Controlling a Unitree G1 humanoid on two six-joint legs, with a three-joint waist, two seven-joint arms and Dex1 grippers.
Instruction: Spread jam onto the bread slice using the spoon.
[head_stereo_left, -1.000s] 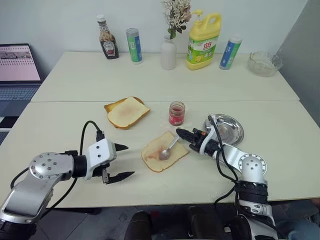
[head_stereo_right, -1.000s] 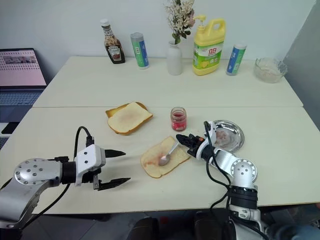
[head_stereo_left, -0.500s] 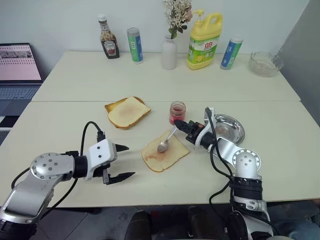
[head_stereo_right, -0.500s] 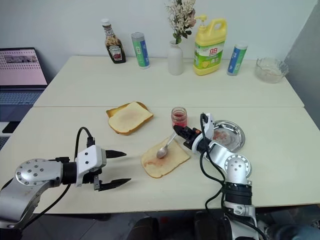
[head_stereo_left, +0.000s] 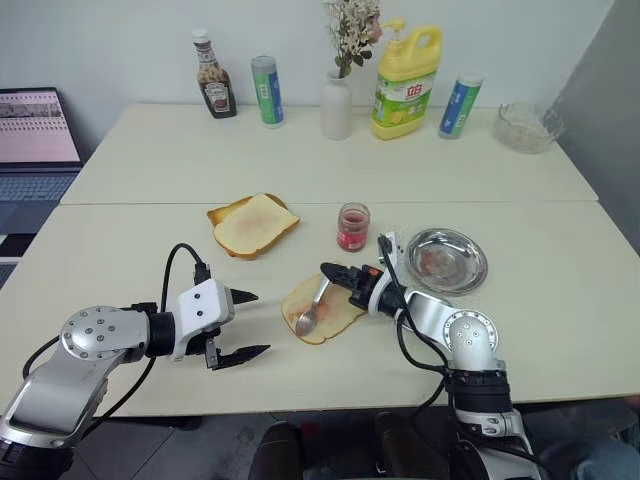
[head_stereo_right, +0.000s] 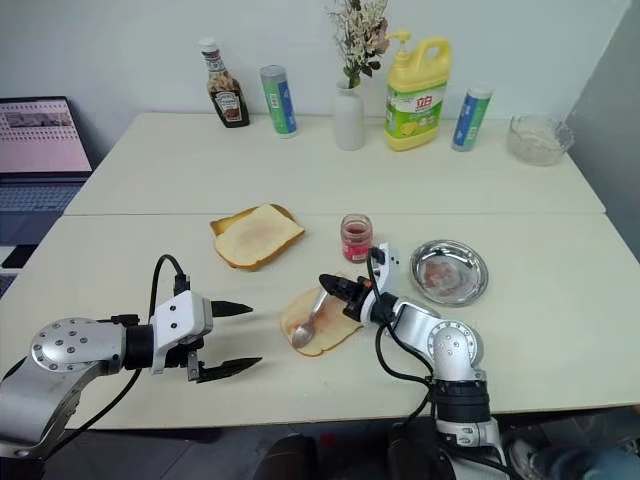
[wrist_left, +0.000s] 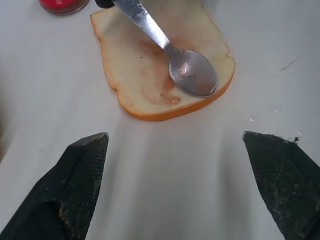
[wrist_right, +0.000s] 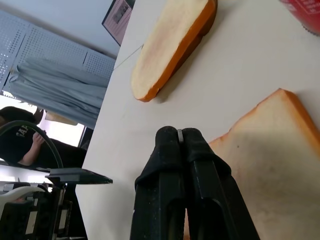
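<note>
The bread slice (head_stereo_left: 335, 312) lies on the near table with a pinkish smear at its centre. My right gripper (head_stereo_left: 335, 272) is shut on the handle of the spoon (head_stereo_left: 312, 308), just over the slice's far right part. The spoon's bowl (wrist_left: 192, 72) sits over the slice near its left front edge. The jam (head_stereo_left: 352, 227) stands in its small glass jar behind the slice. My left gripper (head_stereo_left: 258, 322) hangs open to the left of the slice, with nothing between its fingers. In the right wrist view the fingers (wrist_right: 170, 150) are pressed together on the thin handle.
Two more slices, a pale one on top of a browner one, lie at the back left of the bread. A metal plate (head_stereo_left: 446, 260) sits to the right. Ketchup bottle (head_stereo_left: 212, 88), two cans, a vase, a yellow bottle (head_stereo_left: 406, 80) and a glass bowl (head_stereo_left: 525, 127) line the far table. A laptop (head_stereo_left: 35, 140) is at the left.
My right gripper has swept left over the bread with the spoon, and the bowl now sits nearer the slice's left front edge. The left gripper has stayed put.
</note>
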